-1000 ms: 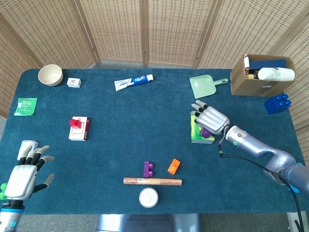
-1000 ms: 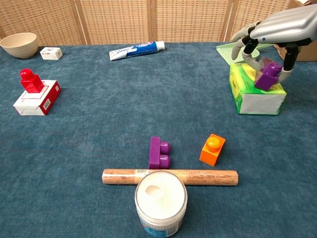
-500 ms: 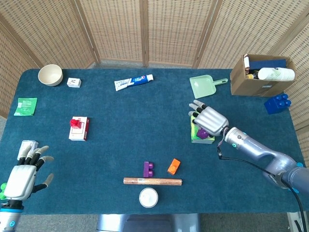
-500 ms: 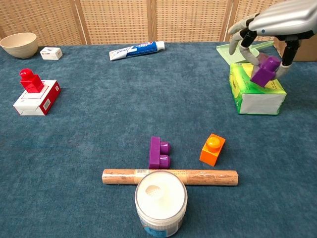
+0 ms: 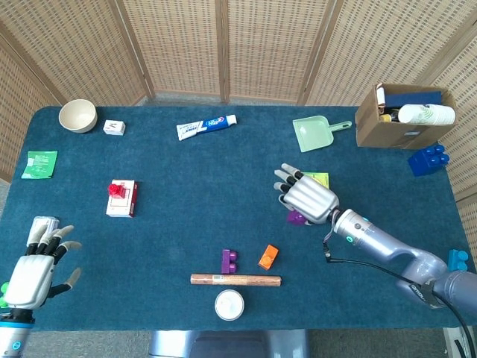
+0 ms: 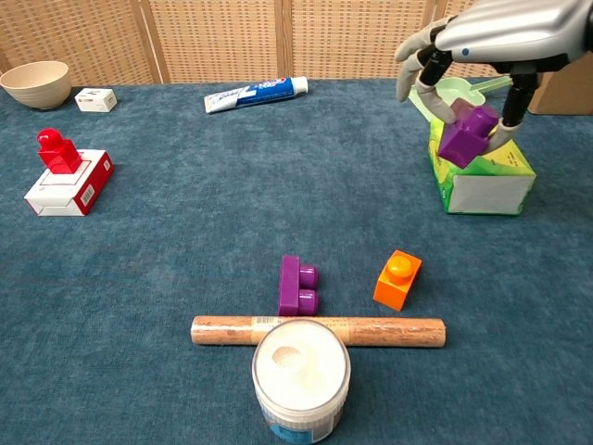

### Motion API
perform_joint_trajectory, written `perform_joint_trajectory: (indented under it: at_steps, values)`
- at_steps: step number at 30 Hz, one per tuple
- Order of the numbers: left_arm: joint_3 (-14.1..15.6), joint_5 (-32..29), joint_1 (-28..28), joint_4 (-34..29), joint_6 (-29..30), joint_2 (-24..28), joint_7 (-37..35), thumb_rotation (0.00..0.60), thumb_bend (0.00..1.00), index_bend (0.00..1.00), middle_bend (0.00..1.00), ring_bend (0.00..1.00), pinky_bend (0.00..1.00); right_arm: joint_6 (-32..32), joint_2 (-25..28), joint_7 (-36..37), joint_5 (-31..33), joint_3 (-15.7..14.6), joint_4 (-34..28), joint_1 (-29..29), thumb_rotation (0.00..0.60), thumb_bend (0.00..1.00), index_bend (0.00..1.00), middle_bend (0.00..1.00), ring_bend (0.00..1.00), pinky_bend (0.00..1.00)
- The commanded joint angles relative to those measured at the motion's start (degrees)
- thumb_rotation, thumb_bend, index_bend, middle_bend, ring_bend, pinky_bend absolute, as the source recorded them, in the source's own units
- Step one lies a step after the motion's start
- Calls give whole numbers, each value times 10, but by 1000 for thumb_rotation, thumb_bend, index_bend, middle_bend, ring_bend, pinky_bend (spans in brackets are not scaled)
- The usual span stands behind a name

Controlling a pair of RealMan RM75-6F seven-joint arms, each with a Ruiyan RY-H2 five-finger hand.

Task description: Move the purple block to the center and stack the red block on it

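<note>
Purple block [image 6: 466, 135] pinched under right hand [image 6: 482, 37], lifted off green box [image 6: 482, 181] at right of blue table [image 6: 185, 232]. Red block [image 6: 57, 151] atop white-red box [image 6: 68, 187], far left. Left hand [image 5: 33, 272] near left, fingers spread, holding nothing. Second purple block [image 6: 297, 285] beside orange block [image 6: 397, 279], near centre.

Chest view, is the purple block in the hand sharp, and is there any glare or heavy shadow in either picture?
Chest view: the small purple plastic block held by the right hand looks sharp, with no motion blur. Head view: lighting is even over the dark blue felt table, shadows faint, no glare; the block is mostly hidden under the hand.
</note>
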Motion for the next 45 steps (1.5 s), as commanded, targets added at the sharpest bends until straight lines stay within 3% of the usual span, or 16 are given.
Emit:
perform_joint_trajectory:
  at_steps: [1, 15, 31, 45]
  values:
    - [1, 0, 1, 9, 1, -1, -11, 600, 377, 337, 173, 174, 0, -13, -5, -28, 25, 17, -25, 2, 600, 30, 659, 264, 84, 119]
    - [8, 1, 11, 46, 8, -4, -54, 600, 377, 338, 173, 174, 0, -57, -68, -125, 111, 65, -54, 33, 600, 29, 665, 264, 84, 134]
    - [9, -3, 14, 70, 6, -10, -79, 600, 376, 338, 173, 174, 0, -107, -153, -182, 201, 96, 10, 87, 600, 30, 672, 264, 83, 134]
    - [9, -7, 17, 84, 5, -11, -92, 600, 376, 338, 172, 174, 0, -126, -220, -204, 244, 102, 63, 127, 600, 30, 671, 263, 84, 134]
